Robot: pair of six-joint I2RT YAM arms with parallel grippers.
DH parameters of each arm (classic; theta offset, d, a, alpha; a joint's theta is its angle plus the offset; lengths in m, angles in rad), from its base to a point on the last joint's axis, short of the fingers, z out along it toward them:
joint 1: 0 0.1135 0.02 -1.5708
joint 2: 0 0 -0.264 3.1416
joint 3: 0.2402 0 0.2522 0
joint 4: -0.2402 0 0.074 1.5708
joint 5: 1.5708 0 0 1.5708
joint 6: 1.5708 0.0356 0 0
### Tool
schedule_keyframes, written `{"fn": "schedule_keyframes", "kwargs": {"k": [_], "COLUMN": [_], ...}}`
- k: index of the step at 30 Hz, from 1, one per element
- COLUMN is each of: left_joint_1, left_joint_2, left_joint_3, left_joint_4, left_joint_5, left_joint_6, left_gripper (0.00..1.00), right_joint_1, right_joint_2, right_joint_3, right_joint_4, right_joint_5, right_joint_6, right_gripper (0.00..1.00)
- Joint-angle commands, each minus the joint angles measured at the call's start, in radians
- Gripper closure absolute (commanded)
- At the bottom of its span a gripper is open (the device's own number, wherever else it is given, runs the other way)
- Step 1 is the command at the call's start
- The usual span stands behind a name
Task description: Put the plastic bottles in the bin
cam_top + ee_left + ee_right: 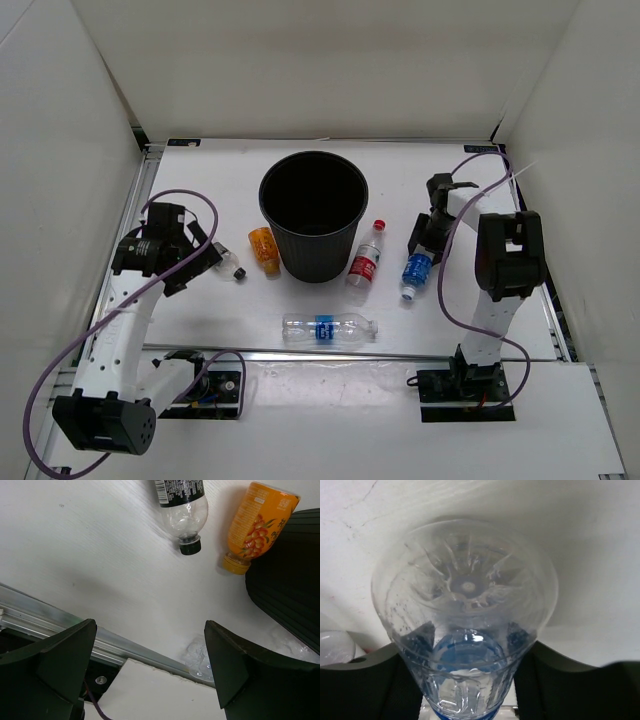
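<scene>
The black bin (312,215) stands at the table's middle. My right gripper (425,242) is shut on a clear blue-label bottle (414,270). In the right wrist view its base (465,595) fills the frame between my fingers (365,685). My left gripper (205,258) is open and empty, next to the tiny dark-capped bottle (232,270). In the left wrist view that bottle (182,510), the orange bottle (255,525) and the bin wall (287,580) lie beyond the gripper (150,665). The orange bottle (263,248) lies left of the bin, and a red-label bottle (366,258) lies to its right.
A second blue-label bottle (328,329) lies on its side near the front edge; its base shows in the left wrist view (200,657). A metal rail (300,352) runs along the table front. White walls enclose the left, back and right.
</scene>
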Motion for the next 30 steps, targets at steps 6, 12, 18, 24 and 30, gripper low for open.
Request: {"fn": "schedule_keyframes", "kwargs": {"k": [6, 12, 18, 24, 30], "left_joint_1": [-0.003, -0.003, -0.003, -0.003, -0.003], "left_joint_2": [-0.040, -0.040, -0.010, -0.009, -0.028], "left_joint_3": [-0.018, -0.018, 0.020, 0.030, 0.020], "left_joint_4": [-0.012, -0.001, 0.008, 0.008, -0.001], "left_joint_5": [-0.001, 0.028, 0.037, 0.037, 0.057], "left_joint_6": [-0.017, -0.017, 0.003, 0.012, 0.021], "left_gripper": [0.00, 0.00, 0.00, 0.00, 0.00], "right_joint_1": [-0.053, -0.074, -0.054, 0.050, 0.245], "right_joint_2": [-0.058, -0.188, -0.254, -0.313, -0.193], "right_joint_3": [0.119, 0.415, 0.690, 0.732, 0.966], "right_joint_4": [-0.142, -0.225, -0.146, 0.099, 0.125], "right_joint_5": [0.087, 0.004, -0.204, -0.499, -0.403], "right_joint_6": [0.083, 0.093, 0.165, 0.219, 0.129], "right_gripper": [0.64, 0.67, 0.69, 0.71, 0.71]}}
